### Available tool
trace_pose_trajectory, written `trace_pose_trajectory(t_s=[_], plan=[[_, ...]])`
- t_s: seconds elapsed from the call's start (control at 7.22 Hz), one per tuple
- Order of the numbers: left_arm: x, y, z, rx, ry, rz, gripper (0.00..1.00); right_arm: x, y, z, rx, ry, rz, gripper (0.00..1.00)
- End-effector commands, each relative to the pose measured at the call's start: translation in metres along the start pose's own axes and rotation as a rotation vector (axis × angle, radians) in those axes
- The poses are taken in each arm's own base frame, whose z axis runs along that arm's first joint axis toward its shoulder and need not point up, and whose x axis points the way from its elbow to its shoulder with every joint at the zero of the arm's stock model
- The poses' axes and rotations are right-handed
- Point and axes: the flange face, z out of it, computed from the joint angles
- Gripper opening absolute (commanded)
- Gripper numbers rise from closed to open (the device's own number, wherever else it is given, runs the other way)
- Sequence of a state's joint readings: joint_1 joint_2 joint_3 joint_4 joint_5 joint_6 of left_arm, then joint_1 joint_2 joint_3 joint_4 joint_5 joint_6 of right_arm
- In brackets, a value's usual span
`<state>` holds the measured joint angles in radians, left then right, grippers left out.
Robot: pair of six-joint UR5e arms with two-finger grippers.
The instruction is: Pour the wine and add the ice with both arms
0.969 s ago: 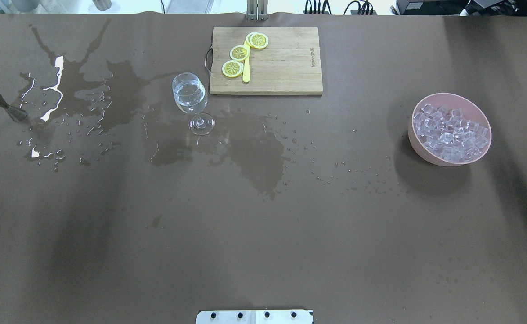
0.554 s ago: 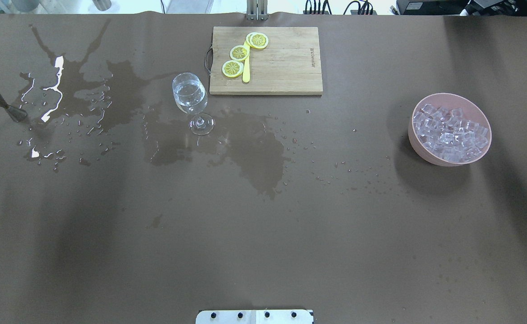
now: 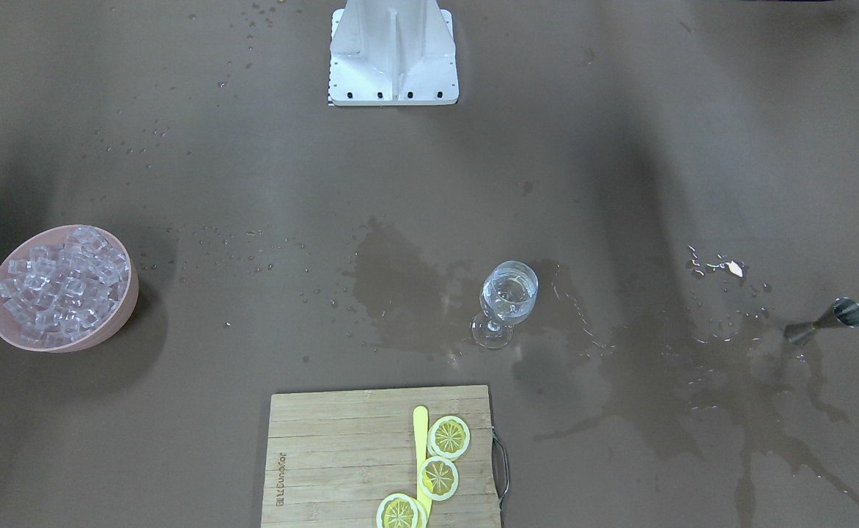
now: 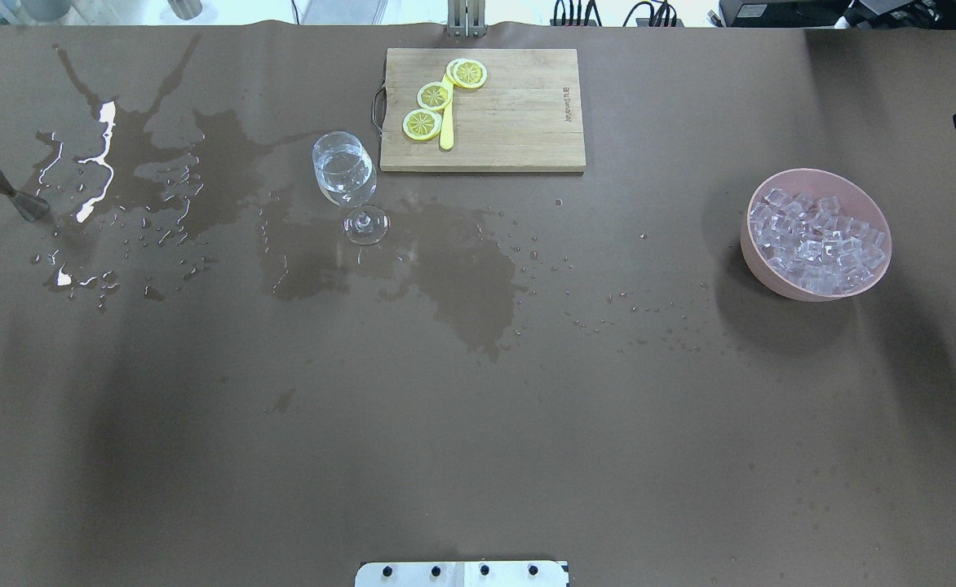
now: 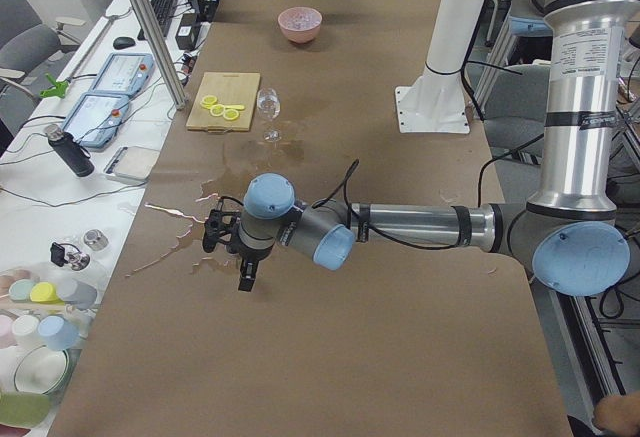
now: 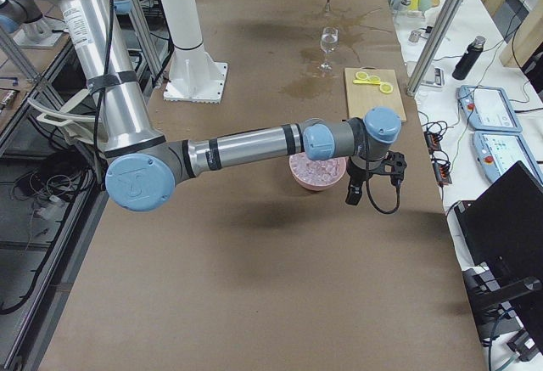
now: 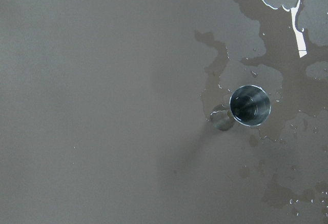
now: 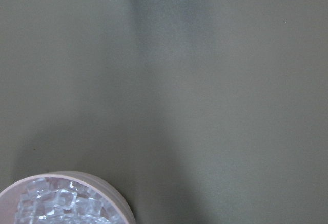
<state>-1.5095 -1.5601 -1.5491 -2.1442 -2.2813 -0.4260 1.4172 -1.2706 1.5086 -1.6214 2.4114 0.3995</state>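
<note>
Both my left pincer (image 5: 243,272) and right pincer (image 6: 353,193) gape I cannot tell how far; wine (image 4: 339,175) looks already in the wine glass (image 4: 352,194), so grasping ice (image 4: 816,240), well right of it, comes next.

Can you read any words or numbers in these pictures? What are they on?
None can be read.
On the cutting board: a small brand mark, too blurred to read.
On the left arm: a white label, print too small to read.
On the right arm: a like label, also too small.
</note>
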Motion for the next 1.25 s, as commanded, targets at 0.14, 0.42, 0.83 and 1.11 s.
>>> trace_pose_trajectory(t_s=[0.14,0.42,0.83,1.11], plan=[[-0.022,0.000,0.010,0.131,-0.071,-0.024,0.97,-0.068,0.013,0.019,-0.017,-0.004,0.026,1.00],[-0.012,-0.002,-0.001,0.211,-0.029,-0.063,0.97,-0.116,0.015,0.033,-0.034,-0.005,0.029,1.00],[0.007,0.028,0.007,0.363,0.104,-0.157,0.97,-0.160,0.025,0.062,-0.033,0.049,-0.003,1.00],[0.013,0.049,0.023,0.401,0.076,-0.148,0.97,-0.166,0.038,0.091,-0.053,0.048,-0.040,1.00]])
